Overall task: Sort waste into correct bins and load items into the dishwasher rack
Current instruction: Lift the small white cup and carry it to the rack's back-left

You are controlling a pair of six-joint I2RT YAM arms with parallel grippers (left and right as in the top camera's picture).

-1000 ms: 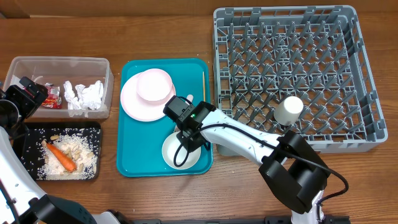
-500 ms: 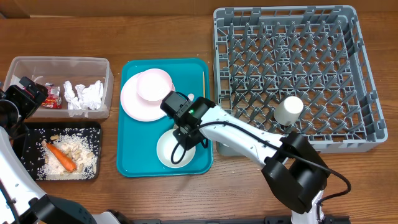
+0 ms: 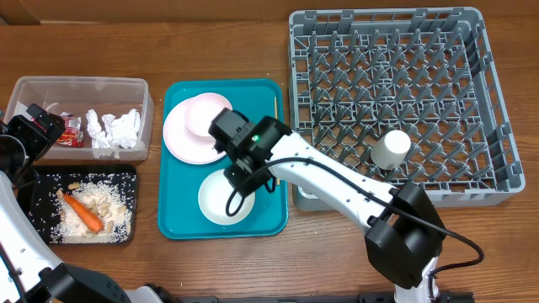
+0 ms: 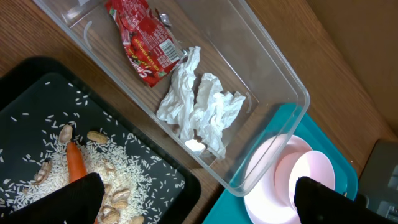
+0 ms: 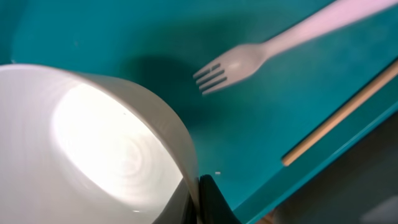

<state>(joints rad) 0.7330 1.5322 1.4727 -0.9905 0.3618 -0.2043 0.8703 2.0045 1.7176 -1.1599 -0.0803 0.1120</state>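
My right gripper (image 3: 237, 175) is shut on the rim of a white bowl (image 3: 224, 200) over the teal tray (image 3: 179, 220). In the right wrist view its fingers (image 5: 212, 202) pinch the bowl (image 5: 93, 143) wall, with the white fork (image 5: 245, 61) and a wooden chopstick (image 5: 341, 122) lying beyond on the tray. A white plate (image 3: 184, 139) carrying a smaller bowl (image 3: 206, 114) sits at the tray's back. A white cup (image 3: 392, 149) stands in the grey dishwasher rack (image 3: 488, 109). My left gripper (image 4: 196, 204) hangs open above the edge between the clear tub (image 4: 283, 81) and the black tray (image 4: 37, 93).
The clear tub (image 3: 139, 88) holds the red wrapper (image 4: 144, 46) and crumpled tissue (image 4: 202, 106). The black tray (image 3: 34, 189) holds the carrot (image 3: 82, 214), rice (image 3: 109, 202) and nuts. My right arm stretches across the table in front of the rack's near left corner.
My right gripper has carried the bowl leftward and slightly back across the teal tray. The left arm has stayed still.
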